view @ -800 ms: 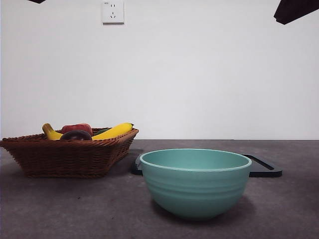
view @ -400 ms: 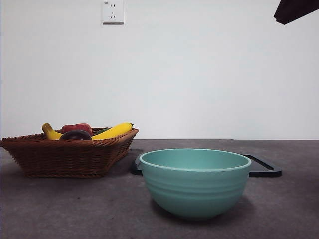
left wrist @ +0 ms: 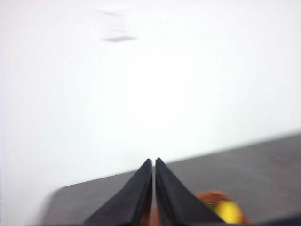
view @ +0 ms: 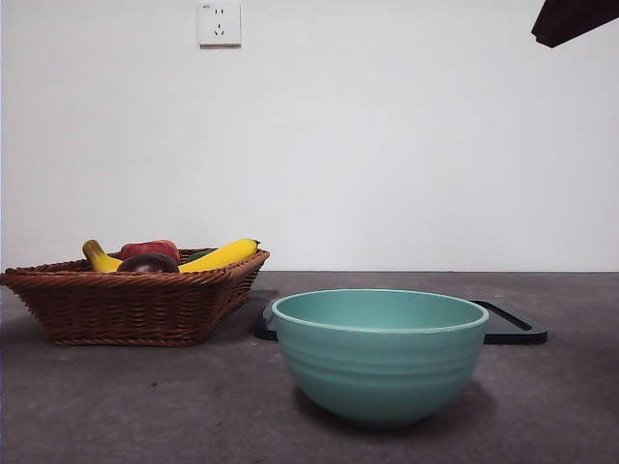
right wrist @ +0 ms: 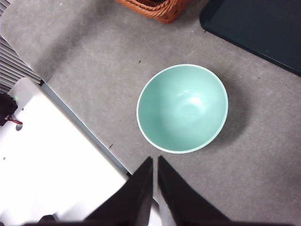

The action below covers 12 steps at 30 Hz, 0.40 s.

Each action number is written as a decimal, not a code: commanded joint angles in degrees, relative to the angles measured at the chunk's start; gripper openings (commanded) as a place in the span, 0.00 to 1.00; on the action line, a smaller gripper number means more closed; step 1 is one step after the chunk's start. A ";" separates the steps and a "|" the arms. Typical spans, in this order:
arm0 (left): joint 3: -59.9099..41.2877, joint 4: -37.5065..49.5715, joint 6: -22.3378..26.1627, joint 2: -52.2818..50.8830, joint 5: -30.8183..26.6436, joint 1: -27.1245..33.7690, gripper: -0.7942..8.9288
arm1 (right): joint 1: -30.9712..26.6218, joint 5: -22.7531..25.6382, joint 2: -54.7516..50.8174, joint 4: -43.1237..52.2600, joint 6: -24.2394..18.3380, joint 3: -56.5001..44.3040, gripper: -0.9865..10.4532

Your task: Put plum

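Front view: table scene with both arms raised clear of the work surface; one arm shows only as a dark tip (view: 573, 19) at the top right corner. Right gripper (right wrist: 154, 162) held high above the table, looking down at a slant, its two black jaws pressed together with only a hairline gap, gripping nothing; directly below and ahead of it sits the teal bowl (right wrist: 182, 108), empty. Left gripper (left wrist: 154, 164) pointed out toward the pale wall, jaws likewise closed tip to tip and empty; that picture is blurred, with an orange and yellow smear near the jaws that cannot be identified. The plum (view: 148, 263) lies in the wicker basket (view: 126, 304) at the left of the table, just at the near rim, beside a red fruit (view: 150, 248) and two yellow bananas (view: 221, 255); a dark tray (view: 511, 326) lies behind the bowl to the right; a white wall socket (view: 219, 22) is mounted above, its markings too small to read.
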 commanded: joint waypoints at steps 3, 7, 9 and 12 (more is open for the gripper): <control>-12.11 5.55 0.28 -7.37 -3.04 2.97 0.09 | 0.48 0.00 0.44 0.61 -0.50 0.81 0.09; -22.60 8.85 0.28 -13.51 -3.08 4.81 0.09 | 0.48 0.00 0.44 0.61 -0.50 0.81 0.09; -26.88 9.27 0.17 -16.24 -3.08 5.25 0.09 | 0.48 0.00 0.44 0.61 -0.50 0.81 0.09; -32.15 9.29 0.04 -19.63 -3.10 5.42 0.09 | 0.48 0.00 0.44 0.61 -0.50 0.81 0.09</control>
